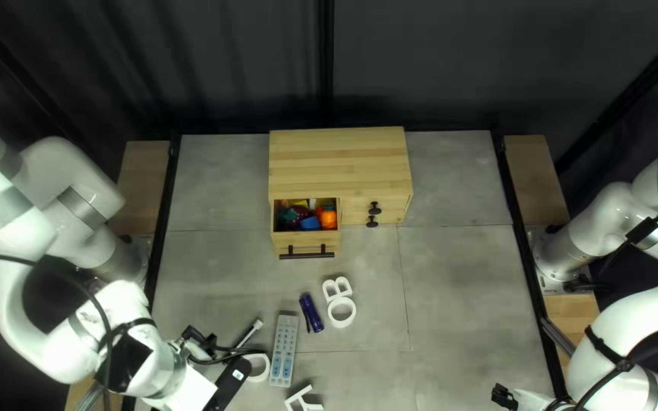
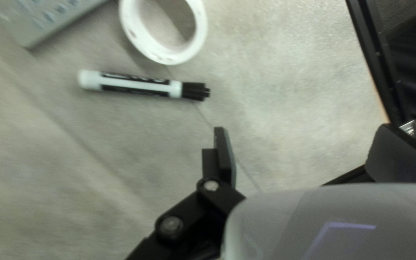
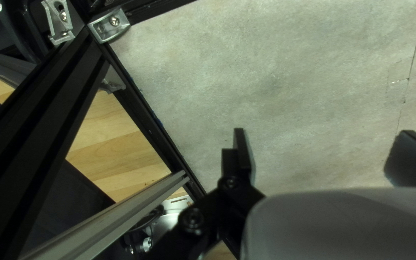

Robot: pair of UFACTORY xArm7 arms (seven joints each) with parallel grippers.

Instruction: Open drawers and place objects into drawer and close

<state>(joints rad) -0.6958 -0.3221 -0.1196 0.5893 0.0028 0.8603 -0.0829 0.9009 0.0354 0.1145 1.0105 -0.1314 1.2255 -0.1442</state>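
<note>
At the near side, the right gripper (image 1: 506, 399) is released, its fingers spread apart above the grey tabletop (image 1: 481, 320), near the black edge rail (image 3: 143, 113). A white letter-shaped piece (image 1: 295, 397) lies partly cut off by the top left view's near edge. The left gripper (image 1: 230, 352) is also released, fingers wide apart with nothing between them. Ahead of it, apart from both fingers, lies a white marker (image 1: 251, 332) with a black cap; just beside the marker is a white ring (image 2: 132, 26). Next to the ring lies a grey remote control (image 1: 284, 350). Farther on are a dark blue cylindrical object (image 1: 311, 313), a second white ring (image 1: 330, 313) and, just beyond it, a white letter B (image 1: 336, 287).

Beyond them, the wooden cabinet's left drawer (image 1: 306, 243) stands open by its black bar handle (image 1: 308, 256), holding an orange item (image 1: 329, 220), a blue item (image 1: 310, 223) and other colourful pieces. The two knobbed drawer fronts beside it are shut. A dark curtain (image 1: 436, 68) hangs behind.
</note>
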